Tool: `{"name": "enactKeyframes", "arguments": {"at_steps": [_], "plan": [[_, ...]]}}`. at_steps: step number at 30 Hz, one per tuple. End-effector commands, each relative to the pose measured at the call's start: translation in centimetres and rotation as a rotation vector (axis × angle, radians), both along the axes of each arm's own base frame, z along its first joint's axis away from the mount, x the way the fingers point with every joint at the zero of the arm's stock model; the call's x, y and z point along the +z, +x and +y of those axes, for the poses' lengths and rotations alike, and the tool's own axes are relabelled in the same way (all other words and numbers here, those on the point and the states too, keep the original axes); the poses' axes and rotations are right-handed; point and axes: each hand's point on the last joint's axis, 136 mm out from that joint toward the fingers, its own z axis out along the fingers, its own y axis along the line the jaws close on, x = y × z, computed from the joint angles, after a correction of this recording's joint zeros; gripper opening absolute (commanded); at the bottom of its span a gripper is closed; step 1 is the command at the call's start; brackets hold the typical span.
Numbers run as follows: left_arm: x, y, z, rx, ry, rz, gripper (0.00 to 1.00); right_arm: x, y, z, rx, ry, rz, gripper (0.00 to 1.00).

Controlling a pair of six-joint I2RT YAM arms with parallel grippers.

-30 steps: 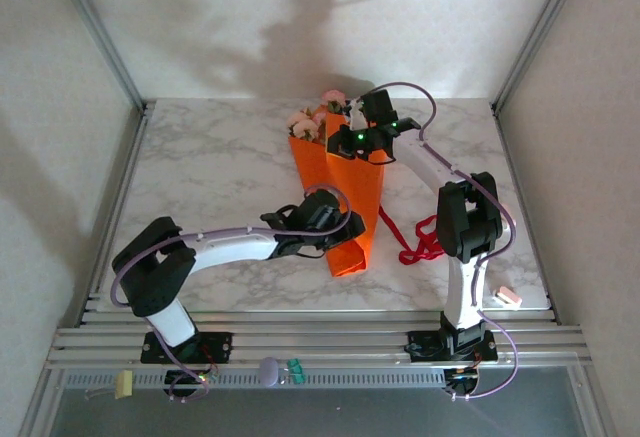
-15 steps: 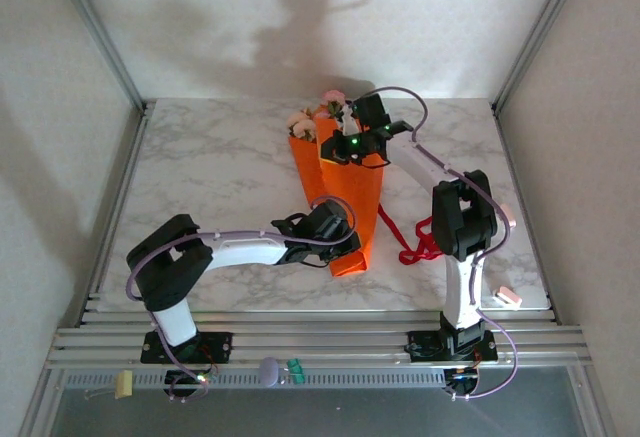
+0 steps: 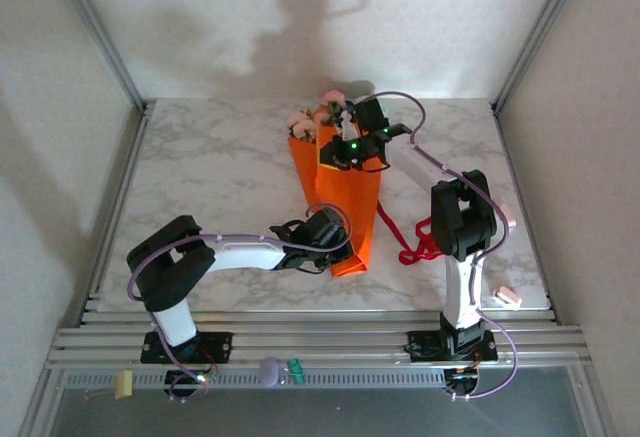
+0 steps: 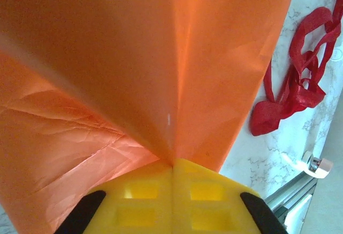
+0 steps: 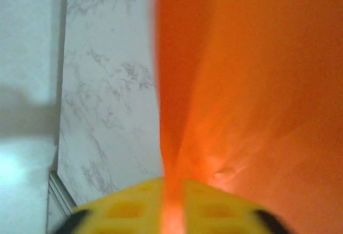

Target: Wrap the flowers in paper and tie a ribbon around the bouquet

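Left fingers (image 4: 139,202) clamp the paper (image 4: 107,57) at the near tip of the bouquet (image 3: 350,202). Right fingers (image 5: 128,207) straddle its far end; their grip is unclear.

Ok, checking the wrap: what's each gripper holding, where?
Left gripper: paper, narrow near end. Right gripper: paper's wide end between jaws, grip unclear.

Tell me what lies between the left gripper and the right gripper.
The orange paper spans the stretch from the left gripper to the right gripper, as the top external view shows.
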Motion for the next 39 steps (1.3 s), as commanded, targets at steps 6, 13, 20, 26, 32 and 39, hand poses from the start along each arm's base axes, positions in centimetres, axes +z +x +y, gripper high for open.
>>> {"name": "enactKeyframes", "arguments": {"at_steps": [6,13,20,26,32,39], "plan": [[-1.1,-0.8,0.4,0.044,-0.052,0.053,0.00,3.3,-1.8,-4.6,-0.107,-0.183,-0.139,0.56],[-1.8,-0.7,0.9,0.044,-0.031,0.068,0.00,1.4,-7.5,-10.5,-0.206,-0.103,-0.071,0.56],[-3.0,-0.9,1.9,0.054,0.029,0.098,0.00,-5.6,-16.9,-11.3,-0.162,0.024,0.143,0.51],[-4.3,-1.4,2.9,0.058,0.082,0.124,0.00,-7.9,-20.0,-11.6,-0.173,0.103,0.169,0.52],[-5.3,-1.7,3.3,0.055,0.100,0.141,0.00,-10.7,-21.9,-11.2,-0.148,0.086,0.253,0.50],[-6.5,-1.8,3.9,0.063,0.121,0.154,0.00,-12.3,-22.9,-10.5,-0.126,0.039,0.290,0.42]]}}
